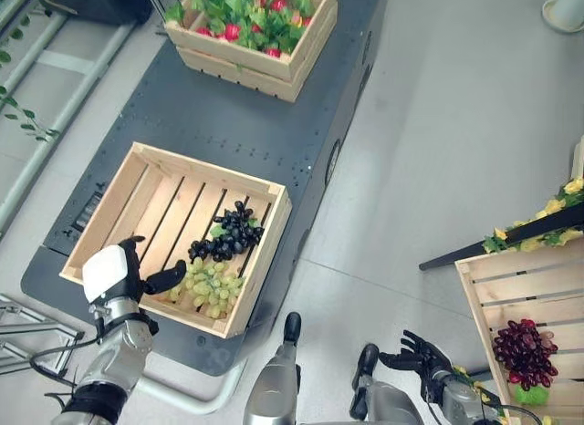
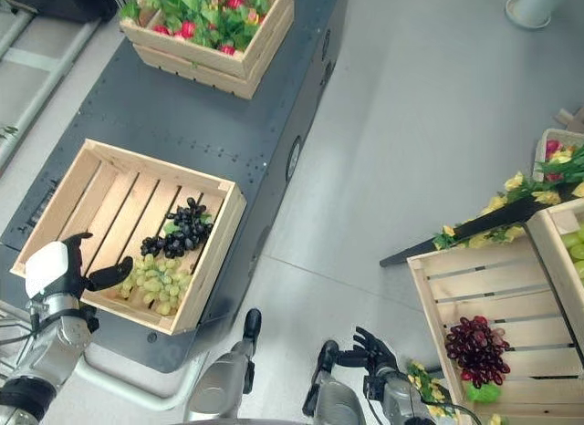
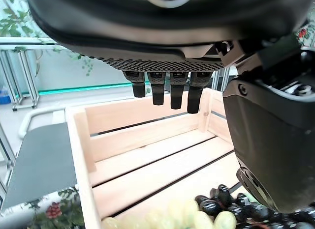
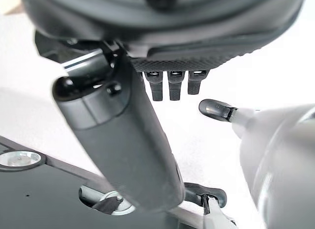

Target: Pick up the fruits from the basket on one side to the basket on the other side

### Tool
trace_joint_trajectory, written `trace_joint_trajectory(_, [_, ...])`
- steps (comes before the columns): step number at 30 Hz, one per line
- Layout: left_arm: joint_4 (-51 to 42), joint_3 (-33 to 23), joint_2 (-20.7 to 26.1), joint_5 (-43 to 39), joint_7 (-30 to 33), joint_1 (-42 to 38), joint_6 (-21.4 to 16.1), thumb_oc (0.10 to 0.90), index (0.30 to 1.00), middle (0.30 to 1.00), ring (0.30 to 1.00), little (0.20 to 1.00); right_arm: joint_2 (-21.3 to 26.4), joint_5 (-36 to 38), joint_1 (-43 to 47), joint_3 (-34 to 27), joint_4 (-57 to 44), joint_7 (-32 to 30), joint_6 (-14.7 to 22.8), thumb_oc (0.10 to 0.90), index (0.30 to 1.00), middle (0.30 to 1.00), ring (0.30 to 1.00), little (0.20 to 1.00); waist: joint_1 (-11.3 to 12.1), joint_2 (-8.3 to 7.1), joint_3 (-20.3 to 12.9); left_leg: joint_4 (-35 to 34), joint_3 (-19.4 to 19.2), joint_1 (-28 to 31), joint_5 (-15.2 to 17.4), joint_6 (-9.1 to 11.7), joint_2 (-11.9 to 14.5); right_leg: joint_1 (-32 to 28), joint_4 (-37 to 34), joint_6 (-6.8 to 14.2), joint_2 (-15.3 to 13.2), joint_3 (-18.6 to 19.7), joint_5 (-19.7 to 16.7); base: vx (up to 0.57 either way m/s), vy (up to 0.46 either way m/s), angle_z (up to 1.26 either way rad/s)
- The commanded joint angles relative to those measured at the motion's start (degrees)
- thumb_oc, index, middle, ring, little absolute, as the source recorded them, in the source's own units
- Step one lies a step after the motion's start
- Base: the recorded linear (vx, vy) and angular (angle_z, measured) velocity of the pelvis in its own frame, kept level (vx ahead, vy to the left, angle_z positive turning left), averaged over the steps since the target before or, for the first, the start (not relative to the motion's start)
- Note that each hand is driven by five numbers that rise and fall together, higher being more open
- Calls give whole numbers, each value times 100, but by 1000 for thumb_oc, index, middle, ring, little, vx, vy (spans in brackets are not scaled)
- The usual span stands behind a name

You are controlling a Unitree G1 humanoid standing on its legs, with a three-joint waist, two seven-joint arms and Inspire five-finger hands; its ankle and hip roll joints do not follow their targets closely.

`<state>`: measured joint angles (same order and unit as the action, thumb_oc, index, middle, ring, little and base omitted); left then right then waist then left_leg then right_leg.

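A wooden crate (image 1: 144, 167) on the dark platform holds a green grape bunch (image 1: 210, 285) and a black grape bunch (image 1: 230, 235). My left hand (image 1: 111, 272) hovers at the crate's near corner, open, its thumb reaching toward the green grapes without touching them. In the left wrist view the fingers (image 3: 171, 93) hang straight above the slats, with green grapes (image 3: 197, 220) and black grapes (image 3: 216, 204) below. A second crate (image 1: 484, 297) at the right holds a dark red grape bunch (image 1: 525, 350). My right hand (image 1: 418, 354) is low beside it, open and empty.
A farther crate (image 1: 301, 44) filled with green leaves and red fruit stands at the platform's (image 1: 228, 119) far end. A dark bar with yellow flowers (image 1: 547, 215) lies beside the right crate. Grey floor (image 1: 438, 151) separates platform and right crate.
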<state>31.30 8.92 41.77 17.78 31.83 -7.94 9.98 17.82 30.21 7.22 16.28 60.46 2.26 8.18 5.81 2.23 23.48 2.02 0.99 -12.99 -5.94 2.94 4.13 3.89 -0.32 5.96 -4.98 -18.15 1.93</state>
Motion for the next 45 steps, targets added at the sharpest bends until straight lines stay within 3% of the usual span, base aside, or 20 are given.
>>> trace_joint_trajectory(1, [112, -192, 531, 239, 377, -121, 179, 800, 900, 900, 900, 900, 230, 311, -269, 128, -281, 116, 286, 800, 900, 900, 900, 900, 39, -77, -67, 977, -113, -524, 410, -54, -347, 840, 1445, -518, 95, 12, 392, 29, -5, 4])
trace_joint_trajectory(15, [75, -212, 1168, 1346, -127, -198, 561, 800, 900, 900, 900, 900, 367, 318, -278, 82, -581, 265, 187, 800, 900, 900, 900, 900, 74, -219, 356, 1920, -155, -1165, 790, -89, -337, 1240, 2269, -572, 53, 103, 803, 28, -2, -2])
trace_joint_trajectory(20, [46, -189, 1363, 1817, -493, -14, 773, 800, 900, 900, 900, 900, 436, 145, -278, 14, -586, 365, 80, 800, 900, 900, 900, 900, 96, -186, 414, 2011, -167, -1261, 684, -30, -284, 1148, 2228, -604, 103, 115, 858, 6, 2, -1])
trace_joint_trajectory(28, [-150, -157, 1782, 2441, -832, 25, 843, 800, 900, 900, 900, 900, 443, 153, -240, 45, -596, 452, 23, 800, 900, 900, 900, 900, 147, -293, 452, 2050, -204, -1328, 642, -13, -227, 1025, 2134, -620, 188, 84, 872, 6, -9, 0])
trace_joint_trajectory(37, [315, 210, 1750, 2590, -316, -460, 708, 800, 900, 900, 900, 900, 384, 72, -211, 90, -449, 544, 13, 800, 900, 900, 900, 900, 65, -399, 401, 2168, -352, -1341, 753, -27, -152, 907, 2059, -624, 239, 135, 870, 30, 16, -2])
trace_joint_trajectory(38, [447, 302, 1738, 2561, -121, -578, 676, 800, 900, 900, 900, 900, 373, 86, -197, 119, -424, 564, 15, 800, 900, 900, 900, 900, 37, -416, 399, 2134, -417, -1391, 625, -65, -118, 937, 1997, -662, 258, 100, 762, 31, 15, -5])
trace_joint_trajectory(39, [464, 317, 1731, 2554, -99, -586, 672, 800, 900, 900, 900, 900, 373, 86, -205, 124, -420, 567, 12, 800, 900, 900, 900, 900, 36, -434, 391, 2171, -390, -1341, 756, -24, -135, 885, 2010, -619, 257, 160, 847, 43, 18, -9])
trace_joint_trajectory(45, [834, 692, 1438, 2756, -13, -959, 468, 800, 900, 900, 900, 900, 333, 25, -172, 193, -453, 575, -20, 800, 900, 900, 900, 900, -66, -522, 403, 2177, -519, -1421, 707, -80, -66, 954, 1966, -659, 289, 181, 733, 3, 22, -11])
